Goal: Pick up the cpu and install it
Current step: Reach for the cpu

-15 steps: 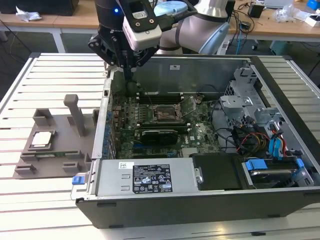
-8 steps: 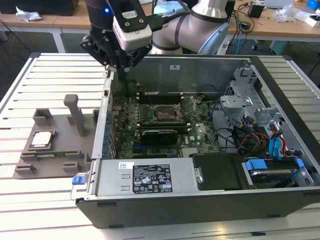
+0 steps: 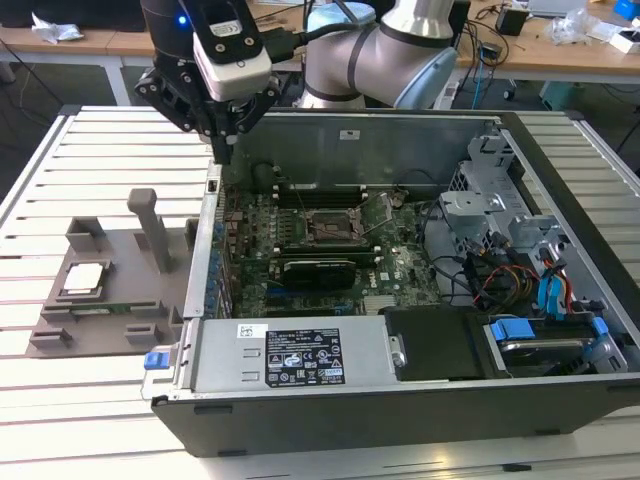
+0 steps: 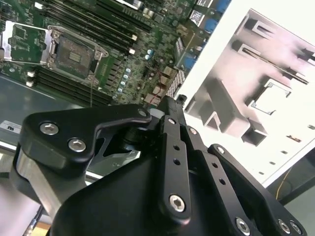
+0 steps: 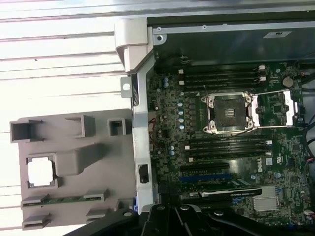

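An open computer case (image 3: 400,425) lies on a slatted white worktop (image 3: 100,150), its green motherboard (image 3: 255,235) exposed. The socket (image 3: 330,228) at the middle has its lid swung open, with dark memory slots (image 5: 229,145) on either side. A labelled power supply (image 3: 290,355) lines the near wall. Coloured cables (image 3: 520,280) tangle toward the exterior view's right. Just beside the case sits a grey fixture tray (image 3: 50,335) with an upright post (image 3: 150,228).
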You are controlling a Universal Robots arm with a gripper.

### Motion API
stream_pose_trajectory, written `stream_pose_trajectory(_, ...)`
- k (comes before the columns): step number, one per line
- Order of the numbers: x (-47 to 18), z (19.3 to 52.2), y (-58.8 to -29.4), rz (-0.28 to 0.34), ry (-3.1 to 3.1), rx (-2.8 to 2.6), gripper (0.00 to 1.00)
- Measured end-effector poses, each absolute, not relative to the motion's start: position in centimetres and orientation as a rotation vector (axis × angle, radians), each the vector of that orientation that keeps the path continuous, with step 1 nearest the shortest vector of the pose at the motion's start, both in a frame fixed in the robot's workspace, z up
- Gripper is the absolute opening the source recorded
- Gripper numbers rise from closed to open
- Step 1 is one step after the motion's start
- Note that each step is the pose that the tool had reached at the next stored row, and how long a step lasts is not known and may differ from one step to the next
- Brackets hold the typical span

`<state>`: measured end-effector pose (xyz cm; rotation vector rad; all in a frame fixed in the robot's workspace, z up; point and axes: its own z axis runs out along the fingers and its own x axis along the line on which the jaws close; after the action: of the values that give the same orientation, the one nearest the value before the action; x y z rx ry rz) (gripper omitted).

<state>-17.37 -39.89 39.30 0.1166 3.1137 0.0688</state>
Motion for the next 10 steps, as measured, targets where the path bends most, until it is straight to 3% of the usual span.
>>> stream_pose_trajectory(10,-19.2,39.3,-39.9,0.069,3.114,0.117,0.11)
